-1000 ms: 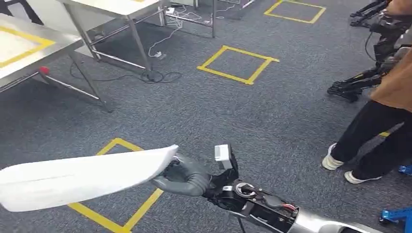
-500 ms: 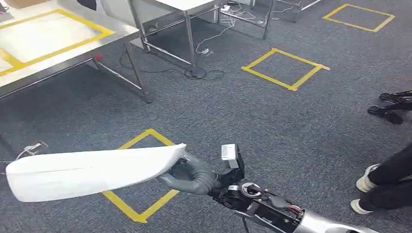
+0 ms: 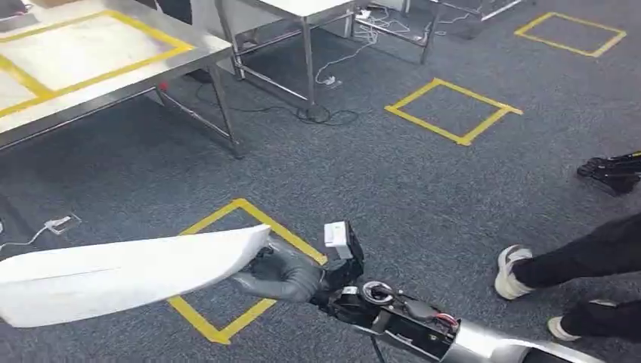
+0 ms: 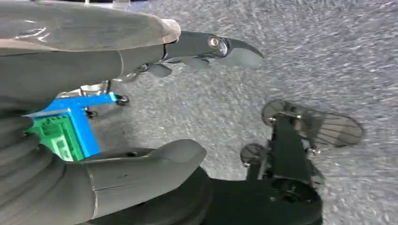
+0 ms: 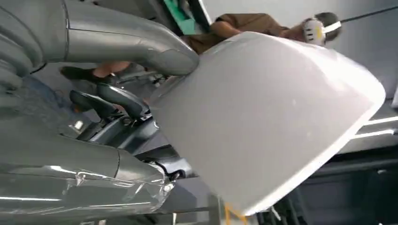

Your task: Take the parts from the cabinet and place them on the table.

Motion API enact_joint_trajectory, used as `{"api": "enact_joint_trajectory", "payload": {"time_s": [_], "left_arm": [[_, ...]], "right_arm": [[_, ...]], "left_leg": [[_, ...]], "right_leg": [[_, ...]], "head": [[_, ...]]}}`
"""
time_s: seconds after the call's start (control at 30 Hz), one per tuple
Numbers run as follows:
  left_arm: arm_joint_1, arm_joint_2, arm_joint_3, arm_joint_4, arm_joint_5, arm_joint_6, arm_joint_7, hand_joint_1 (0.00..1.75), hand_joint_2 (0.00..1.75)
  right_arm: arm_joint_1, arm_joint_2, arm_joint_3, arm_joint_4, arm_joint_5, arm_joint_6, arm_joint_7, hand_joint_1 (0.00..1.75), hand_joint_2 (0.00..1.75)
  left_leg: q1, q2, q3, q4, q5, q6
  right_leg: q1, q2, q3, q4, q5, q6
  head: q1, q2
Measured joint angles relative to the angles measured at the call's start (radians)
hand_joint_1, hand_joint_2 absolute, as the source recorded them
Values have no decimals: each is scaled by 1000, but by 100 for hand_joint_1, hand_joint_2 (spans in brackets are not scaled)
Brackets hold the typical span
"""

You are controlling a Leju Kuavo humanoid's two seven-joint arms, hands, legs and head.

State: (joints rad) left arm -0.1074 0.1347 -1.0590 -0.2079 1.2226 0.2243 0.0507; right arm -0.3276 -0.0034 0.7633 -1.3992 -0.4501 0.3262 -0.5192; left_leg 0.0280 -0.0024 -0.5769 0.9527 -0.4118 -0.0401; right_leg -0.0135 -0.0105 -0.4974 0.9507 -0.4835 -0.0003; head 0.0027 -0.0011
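Right hand (image 3: 283,274) clamped on end of long white panel (image 3: 121,276) — cantilevered, may sag or slip before steel table (image 3: 91,83). Left hand (image 4: 141,117) empty, fingers apart.

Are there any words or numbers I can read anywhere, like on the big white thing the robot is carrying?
None can be read.
White part, held by the right hand: plain, no print showing.
Small white box at the wrist: any marking is too blurred to tell.
Yellow tape squares on the floor: no letters.

No text, label or number can be read — nothing legible anywhere.
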Motion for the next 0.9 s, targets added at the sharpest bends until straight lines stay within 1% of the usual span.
{"api": "enact_joint_trajectory", "payload": {"time_s": [0.03,0.07,0.13,0.17,0.23,0.27,0.3,0.37,0.4,0.5,0.67,0.77,0.9], "left_arm": [[1,0,1,0,0,0,0,0,175],[1,0,2,0,0,0,0,0,175],[1,2,3,0,0,0,0,0,175],[1,2,3,0,0,0,0,0,175],[2,2,4,0,0,0,0,0,175],[1,2,4,0,0,0,0,0,175],[1,2,4,0,0,0,0,0,175],[1,2,4,0,-2,0,0,0,175],[1,2,4,0,-3,0,0,0,175],[1,2,4,0,-3,0,0,0,175],[1,2,4,0,-4,0,0,0,175],[1,3,4,0,-5,0,0,0,175],[1,7,4,0,-6,-2,0,0,175]], "right_arm": [[0,0,0,0,0,0,1,175,175],[0,0,0,0,-2,0,1,175,175],[-1,0,0,0,-3,-1,1,175,175],[-1,0,0,0,-3,-2,1,175,175],[-1,0,0,0,-3,-2,1,175,175],[-1,0,0,0,-3,-2,1,175,175],[-1,0,0,0,-3,-2,1,175,175],[0,0,0,0,-3,-3,1,175,175],[0,0,0,0,-3,-4,1,175,175],[0,0,0,0,-3,-5,2,175,175],[0,0,0,0,-3,-5,2,175,175],[1,0,0,0,-3,-7,2,175,175],[1,0,0,0,-3,-13,2,175,175]], "left_leg": [[-2,-1,3,0,0,1],[-4,-1,4,0,-1,4],[-7,-2,4,0,-3,11],[-8,-2,5,0,-4,14],[-11,-2,5,0,-4,16],[-12,-2,5,1,-5,18],[-13,-2,5,1,-6,20],[-13,-2,5,2,-7,22],[-13,-2,5,2,-7,22],[-13,-2,5,2,-7,22],[-13,-1,6,3,-7,22],[-13,-1,6,3,-7,22],[-16,-1,6,5,-10,26]], "right_leg": [[0,-1,2,1,6,-15],[0,0,4,-1,9,-18],[-1,0,9,-8,10,-16],[-2,0,10,-9,11,-14],[-4,0,12,-13,13,-7],[-6,0,13,-14,14,-2],[-7,0,14,-16,14,5],[-8,0,16,-20,15,23],[-8,0,16,-21,14,30],[-8,0,16,-21,14,37],[-6,0,16,-21,14,38],[-7,0,16,-21,14,39],[-8,-1,17,-22,14,43]], "head": [[6,0],[8,0],[14,0],[16,0],[20,0],[22,0],[24,0],[24,0],[25,0],[24,0],[20,0],[14,0],[11,0]]}}
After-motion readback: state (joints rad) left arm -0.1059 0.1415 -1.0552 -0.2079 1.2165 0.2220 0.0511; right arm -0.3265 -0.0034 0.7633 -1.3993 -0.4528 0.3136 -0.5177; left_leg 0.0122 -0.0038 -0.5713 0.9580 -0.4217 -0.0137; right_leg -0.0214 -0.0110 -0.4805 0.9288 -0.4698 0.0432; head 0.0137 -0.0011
